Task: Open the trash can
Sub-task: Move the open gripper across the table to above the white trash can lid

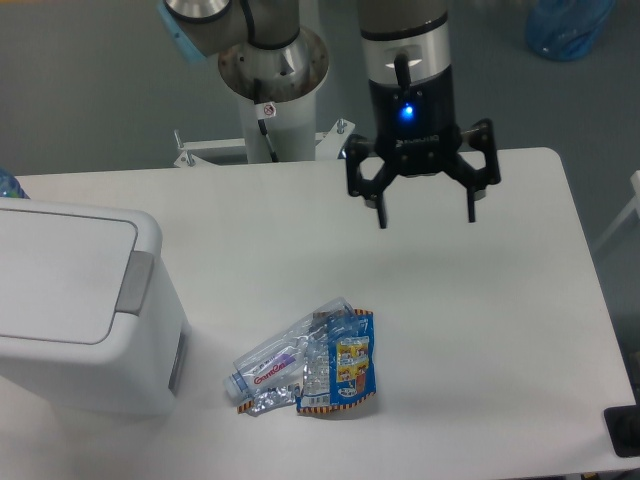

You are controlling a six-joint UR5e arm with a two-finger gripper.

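Observation:
The trash can (70, 320) is a large white boxy bin at the left edge of the table, its flat lid (55, 270) shut, with a grey push tab (134, 283) on the lid's right side. My gripper (427, 215) hangs open and empty above the far middle of the table, well to the right of the bin and apart from it. Its two black fingers point down.
A crushed clear plastic bottle (285, 362) and a blue snack wrapper (343, 372) lie together on the white table (480, 330) near the front, right of the bin. The arm's base (272, 70) stands behind the table. A blue bag (568, 25) lies on the floor at the back right.

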